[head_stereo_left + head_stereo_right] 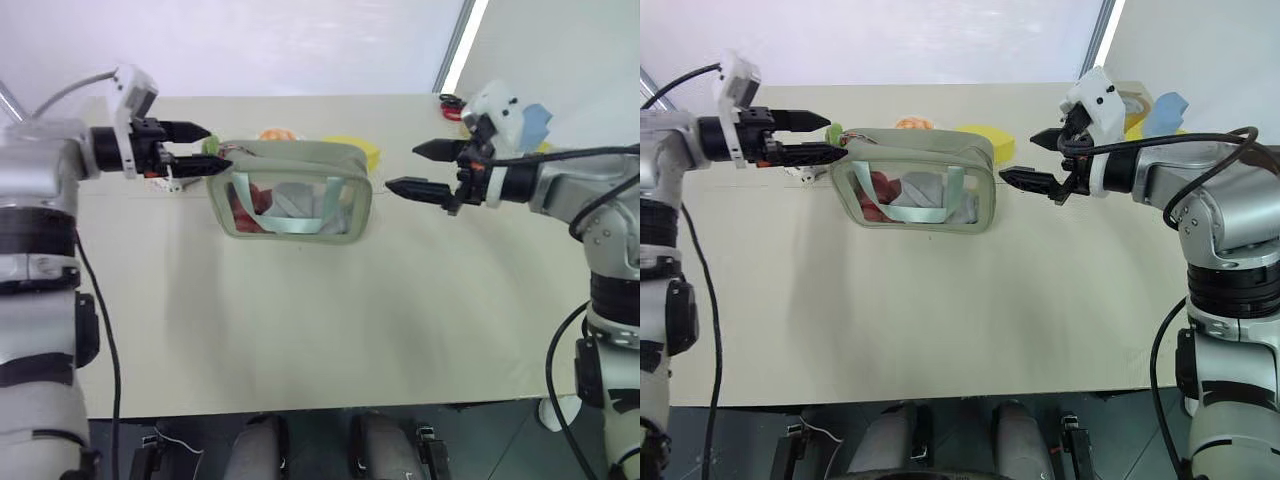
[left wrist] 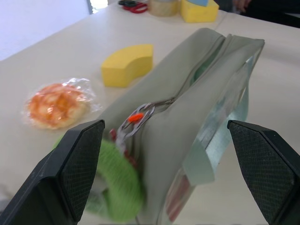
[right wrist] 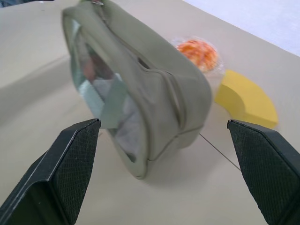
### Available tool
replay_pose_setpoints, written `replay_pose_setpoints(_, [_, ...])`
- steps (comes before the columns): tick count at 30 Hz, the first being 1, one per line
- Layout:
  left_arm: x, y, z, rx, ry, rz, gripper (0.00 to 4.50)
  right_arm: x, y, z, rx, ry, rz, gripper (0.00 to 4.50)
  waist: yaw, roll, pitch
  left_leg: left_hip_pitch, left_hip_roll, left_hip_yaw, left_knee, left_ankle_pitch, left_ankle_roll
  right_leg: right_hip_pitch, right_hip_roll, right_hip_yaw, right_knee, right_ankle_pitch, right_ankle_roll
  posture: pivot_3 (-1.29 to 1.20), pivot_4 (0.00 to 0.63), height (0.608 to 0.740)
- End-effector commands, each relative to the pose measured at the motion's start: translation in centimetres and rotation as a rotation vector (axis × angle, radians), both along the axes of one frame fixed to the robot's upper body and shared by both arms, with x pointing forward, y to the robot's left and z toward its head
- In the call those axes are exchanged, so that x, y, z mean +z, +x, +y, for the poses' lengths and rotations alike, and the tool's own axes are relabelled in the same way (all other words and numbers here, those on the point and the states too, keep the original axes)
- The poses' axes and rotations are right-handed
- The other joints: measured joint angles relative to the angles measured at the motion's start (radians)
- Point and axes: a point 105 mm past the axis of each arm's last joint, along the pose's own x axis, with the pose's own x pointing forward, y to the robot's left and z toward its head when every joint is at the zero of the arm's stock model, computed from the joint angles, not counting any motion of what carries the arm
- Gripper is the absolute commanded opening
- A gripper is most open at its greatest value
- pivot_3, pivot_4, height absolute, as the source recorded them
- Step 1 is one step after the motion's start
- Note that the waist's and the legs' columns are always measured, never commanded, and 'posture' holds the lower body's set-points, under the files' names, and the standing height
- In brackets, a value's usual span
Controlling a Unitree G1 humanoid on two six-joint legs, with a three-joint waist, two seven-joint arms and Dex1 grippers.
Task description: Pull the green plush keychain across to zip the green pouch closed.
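At the pouch's left end, your left gripper [image 1: 208, 148] brackets the fuzzy lime-green plush keychain [image 2: 117, 187], fingers wide.
Your right gripper [image 1: 420, 168], also spread, hangs just beside the sage-green, clear-windowed pouch [image 1: 290, 190].

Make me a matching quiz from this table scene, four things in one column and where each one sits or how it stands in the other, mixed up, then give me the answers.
1. green plush keychain
2. yellow sponge
3. right gripper
4. red scissors

A. open, off the green pouch's right end
B. far edge of the table
C. at the pouch's left end, by the open left gripper
D. behind the pouch

Pairs: 1-C, 2-D, 3-A, 4-B
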Motion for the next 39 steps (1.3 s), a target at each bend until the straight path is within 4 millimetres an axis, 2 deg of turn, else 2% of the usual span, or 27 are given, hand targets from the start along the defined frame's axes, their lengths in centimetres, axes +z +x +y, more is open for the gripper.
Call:
replay_pose_setpoints(1, [1.8,0.1,-0.9,-0.030,-0.004,-0.059,4.48,1.1,-0.2,-0.5,-0.021,0.004,-0.047,4.50,-0.001,0.000,0.000,0.000,0.000,0.000,0.000,0.000,0.000,0.000,0.000,0.000,0.000,0.000,0.000,0.00,0.150,0.740])
replay_pose_setpoints(8, [1.9,0.8,-4.0,-0.107,-0.035,-0.037,4.48,1.3,-0.5,-2.0,-0.072,0.001,-0.026,4.50,0.000,0.000,0.000,0.000,0.000,0.000,0.000,0.000,0.000,0.000,0.000,0.000,0.000,0.000,0.000,0.00,0.150,0.740])
replay_pose_setpoints(12, [2.4,1.1,-7.0,-0.171,-0.038,-0.050,4.48,1.4,-0.7,-4.3,-0.091,-0.035,-0.042,4.50,0.008,0.000,0.000,-0.001,-0.001,-0.001,0.001,0.000,0.000,0.000,-0.001,0.000,0.000,0.000,0.000,0.00,0.150,0.740])
replay_pose_setpoints(13, [2.8,1.1,-7.3,-0.174,-0.047,-0.056,4.48,1.6,-0.5,-4.5,-0.087,-0.035,-0.052,4.50,0.006,0.000,0.000,-0.001,-0.001,-0.001,0.001,0.000,0.000,0.000,-0.001,0.000,0.000,0.000,0.000,0.00,0.150,0.740])
replay_pose_setpoints(17, [3.5,0.5,-5.9,-0.182,-0.019,-0.081,4.48,1.8,0.1,-3.0,-0.031,-0.022,-0.078,4.50,-0.019,0.000,0.000,0.001,0.000,0.000,0.000,0.000,0.000,0.001,0.000,0.001,-0.002,0.000,0.000,0.00,0.150,0.740])
replay_pose_setpoints(21, [4.3,-0.7,-2.9,-0.143,0.036,-0.117,4.48,2.0,1.6,1.2,0.081,-0.006,-0.099,4.50,-0.056,0.000,0.000,0.002,0.003,-0.001,-0.001,0.000,0.000,-0.002,0.004,0.002,0.001,0.000,0.000,0.00,0.150,0.740])
replay_pose_setpoints(24, [4.7,-1.2,-2.2,-0.113,0.033,-0.132,4.48,1.9,2.7,2.3,0.103,-0.015,-0.112,4.50,-0.053,0.001,0.000,0.002,0.003,-0.002,-0.002,0.000,0.000,-0.002,0.004,0.003,0.002,0.000,0.000,0.00,0.150,0.740])
replay_pose_setpoints(26, [4.6,-1.9,0.0,-0.045,0.045,-0.131,4.48,2.2,3.7,4.2,0.139,-0.002,-0.126,4.50,-0.054,0.001,0.000,0.002,0.002,-0.002,-0.001,0.000,0.000,-0.002,0.002,0.003,0.002,0.000,0.000,0.00,0.150,0.740])
replay_pose_setpoints(30, [3.8,-2.9,2.5,0.034,0.067,-0.119,4.48,2.2,4.3,6.8,0.222,-0.021,-0.146,4.50,-0.055,0.001,0.000,0.002,0.002,-0.002,-0.001,0.000,0.000,-0.003,0.002,0.003,0.002,0.000,0.000,0.00,0.150,0.740])
replay_pose_setpoints(35, [3.4,-3.0,3.0,0.074,0.038,-0.117,4.48,0.8,5.3,9.1,0.282,-0.072,-0.135,4.50,-0.041,0.001,0.000,0.001,0.001,-0.002,0.000,0.001,-0.001,-0.002,0.001,0.001,0.003,0.000,0.000,0.00,0.150,0.740])
replay_pose_setpoints(39, [3.3,-3.2,2.6,0.055,0.031,-0.116,4.48,-0.3,5.0,10.6,0.352,-0.115,-0.120,4.50,-0.040,0.001,0.000,0.001,0.001,-0.002,0.000,0.001,-0.001,-0.001,0.001,0.001,0.003,0.000,0.000,0.00,0.150,0.740])
